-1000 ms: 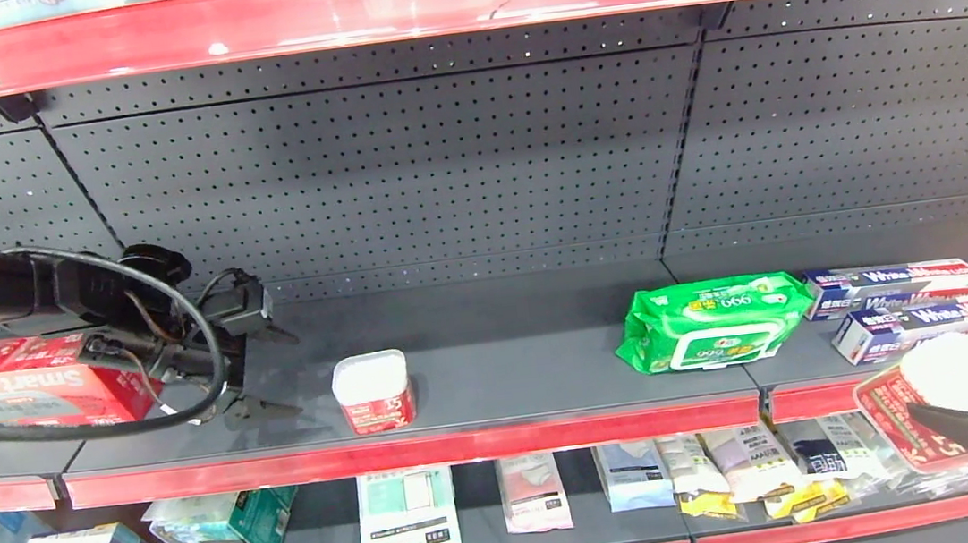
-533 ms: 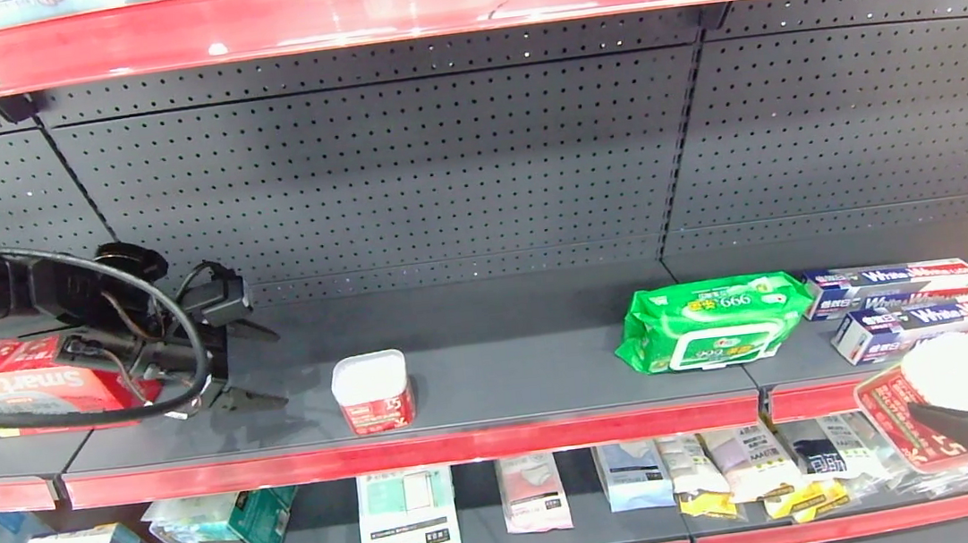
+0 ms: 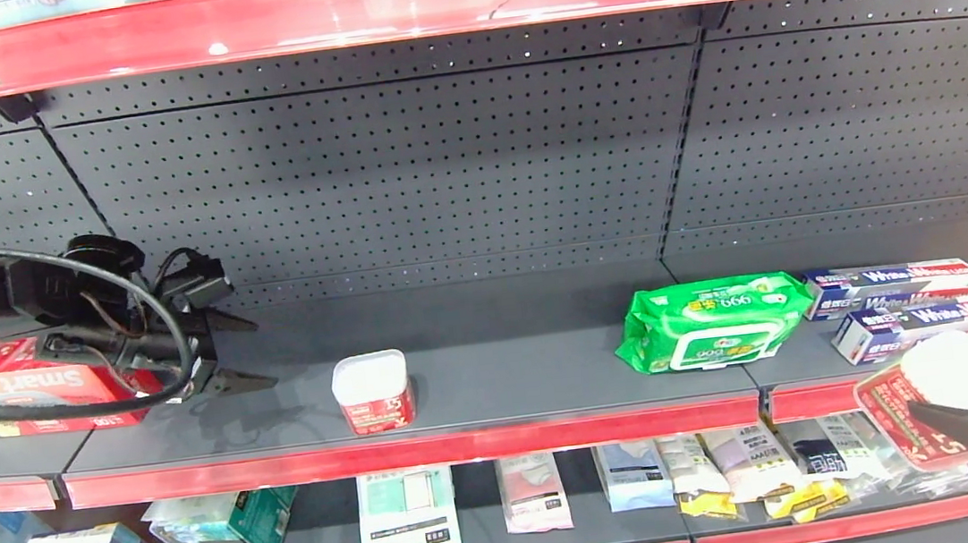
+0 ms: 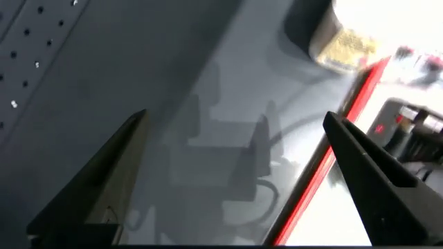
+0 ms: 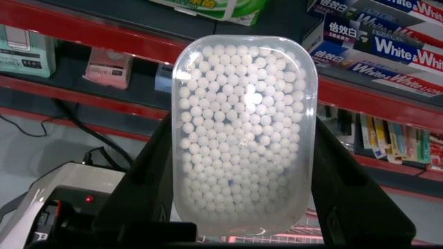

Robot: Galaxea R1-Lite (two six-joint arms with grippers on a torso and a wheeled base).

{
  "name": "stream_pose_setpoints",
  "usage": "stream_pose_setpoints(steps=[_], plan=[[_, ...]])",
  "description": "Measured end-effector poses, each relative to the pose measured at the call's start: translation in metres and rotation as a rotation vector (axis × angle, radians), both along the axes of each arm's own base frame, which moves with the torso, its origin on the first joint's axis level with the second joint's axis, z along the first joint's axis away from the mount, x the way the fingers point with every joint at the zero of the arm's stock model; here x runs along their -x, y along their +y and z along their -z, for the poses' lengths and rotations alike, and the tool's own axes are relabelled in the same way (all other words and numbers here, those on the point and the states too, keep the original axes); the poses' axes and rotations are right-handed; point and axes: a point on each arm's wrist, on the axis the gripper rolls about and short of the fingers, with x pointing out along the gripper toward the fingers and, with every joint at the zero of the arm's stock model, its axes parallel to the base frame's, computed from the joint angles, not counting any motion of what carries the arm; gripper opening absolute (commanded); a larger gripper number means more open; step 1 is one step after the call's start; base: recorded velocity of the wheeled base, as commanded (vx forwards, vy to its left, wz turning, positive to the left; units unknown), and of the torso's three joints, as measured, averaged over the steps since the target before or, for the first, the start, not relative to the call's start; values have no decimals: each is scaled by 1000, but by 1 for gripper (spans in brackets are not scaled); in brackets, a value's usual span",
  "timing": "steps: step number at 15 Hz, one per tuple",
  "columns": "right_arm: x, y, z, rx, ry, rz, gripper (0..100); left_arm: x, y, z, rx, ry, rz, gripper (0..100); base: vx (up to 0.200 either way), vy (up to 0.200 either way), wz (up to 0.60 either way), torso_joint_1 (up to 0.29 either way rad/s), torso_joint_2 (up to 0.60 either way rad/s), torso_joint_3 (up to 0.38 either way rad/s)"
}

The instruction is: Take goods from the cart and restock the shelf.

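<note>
A small red tub with a white lid (image 3: pixel 372 391) stands upright on the grey middle shelf (image 3: pixel 512 367), near its red front edge. My left gripper (image 3: pixel 259 354) hangs open just left of it, not touching, with nothing between its fingers. In the left wrist view the left gripper (image 4: pixel 228 173) spreads wide above the shelf board, and the tub (image 4: pixel 346 34) lies beyond it. At the lower right, in front of the shelf edge, my right gripper (image 3: pixel 956 402) is shut on a second tub (image 3: pixel 933 391), tilted on its side. Its clear lid shows white swab heads (image 5: pixel 246 124).
A green wipes pack (image 3: pixel 714 319) and stacked toothpaste boxes (image 3: pixel 901 300) lie on the middle shelf's right part. A red box (image 3: pixel 19 388) sits at the left behind my left arm. Open board lies between tub and wipes. Packets (image 3: pixel 525 492) fill the lower shelf.
My left gripper has drawn back to the left and slightly up, away from the tub standing on the shelf. The right gripper and its tub have stayed in place.
</note>
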Motion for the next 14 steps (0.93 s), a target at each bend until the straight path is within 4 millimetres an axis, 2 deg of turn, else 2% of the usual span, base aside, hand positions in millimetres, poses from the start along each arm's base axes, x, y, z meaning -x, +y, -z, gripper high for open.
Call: stream_pose_setpoints(steps=[5, 8, 11, 14], plan=[[0, 0, 0, 0, -1, -1, 0, -4, 2, -1, 75, 6, -132, 100, 0, 0, 0, 0, 0, 0], [0, 0, 0, 0, -3, -1, 0, -5, 2, 6, 101, -28, -229, 100, 0, 0, 0, 0, 0, 0], [0, 0, -1, -1, -5, 0, 0, 7, -1, 16, 142, 6, -359, 100, 0, 0, 0, 0, 0, 0], [1, 0, -1, -1, -10, 0, 0, 30, -7, 16, 203, 91, -479, 100, 0, 0, 0, 0, 0, 0]])
